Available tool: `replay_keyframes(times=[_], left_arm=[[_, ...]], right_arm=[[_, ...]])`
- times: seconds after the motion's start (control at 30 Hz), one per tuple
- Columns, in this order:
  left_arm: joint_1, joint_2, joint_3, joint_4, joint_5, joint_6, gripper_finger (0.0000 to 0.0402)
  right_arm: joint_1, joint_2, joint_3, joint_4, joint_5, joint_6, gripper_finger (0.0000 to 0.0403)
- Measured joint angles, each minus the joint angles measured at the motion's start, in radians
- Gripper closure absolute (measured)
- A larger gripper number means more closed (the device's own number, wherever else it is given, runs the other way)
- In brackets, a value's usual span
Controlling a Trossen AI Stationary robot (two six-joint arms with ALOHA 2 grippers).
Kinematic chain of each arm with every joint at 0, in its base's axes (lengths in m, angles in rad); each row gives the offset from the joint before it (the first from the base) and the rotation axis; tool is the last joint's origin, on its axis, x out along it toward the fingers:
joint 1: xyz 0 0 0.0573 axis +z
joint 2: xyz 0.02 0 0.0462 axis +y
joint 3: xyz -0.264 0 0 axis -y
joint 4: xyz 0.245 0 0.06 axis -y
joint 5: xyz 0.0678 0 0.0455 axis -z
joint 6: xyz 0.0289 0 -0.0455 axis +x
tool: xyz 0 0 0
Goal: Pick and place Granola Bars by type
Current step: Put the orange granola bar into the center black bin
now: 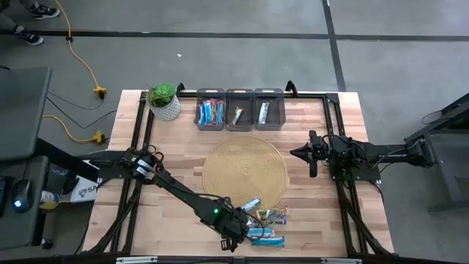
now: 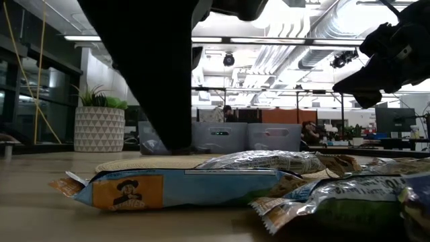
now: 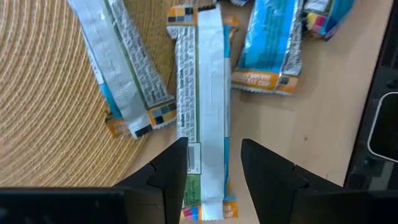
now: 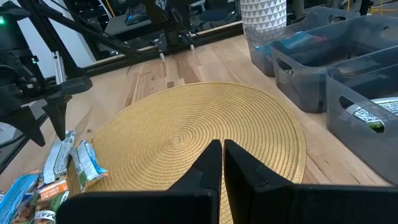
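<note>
Several foil-wrapped granola bars (image 1: 265, 220) lie in a loose pile at the table's near edge, partly on the round woven mat (image 1: 245, 172). In the low view a blue bar (image 2: 175, 188) lies in front. My left gripper (image 1: 233, 238) is low over the pile and open (image 3: 214, 165). Its fingers stand on either side of the near end of one bar (image 3: 208, 93), which lies seam side up, silver-white with green print. Other blue and silver bars (image 3: 267, 43) lie beside it. My right gripper (image 1: 311, 155) waits shut (image 4: 222, 162) above the mat's right edge. My left gripper comes from above, pointing down, with its fingers (image 3: 177, 171) astride the end (image 3: 208, 186) of the seam-up bar and in line with its length. The bar lies flat on the table. Whether the fingers touch it, I cannot tell.
Three dark grey bins stand at the far edge: the left one (image 1: 210, 114) holds blue and red bars, the middle (image 1: 239, 114) and right (image 1: 267, 111) one bar each. A potted plant (image 1: 165, 103) stands left of them. A dark frame rail (image 3: 379, 124) runs near the pile.
</note>
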Motion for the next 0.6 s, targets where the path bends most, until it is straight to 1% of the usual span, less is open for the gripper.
replay_keyframes(times=[0.13,0.43,0.6], left_arm=[[0.0,0.0,0.0,0.0,0.0,0.004,0.0247],[0.0,0.0,0.0,0.0,-0.002,0.01,0.0176],[0.0,0.023,0.002,0.006,-0.01,0.01,0.0163]], right_arm=[[0.0,0.0,0.0,0.0,0.0,0.0,0.0402],[0.0,0.0,0.0,0.0,0.0,0.0,0.0402],[0.0,0.0,0.0,0.0,-0.001,0.0,0.0402]])
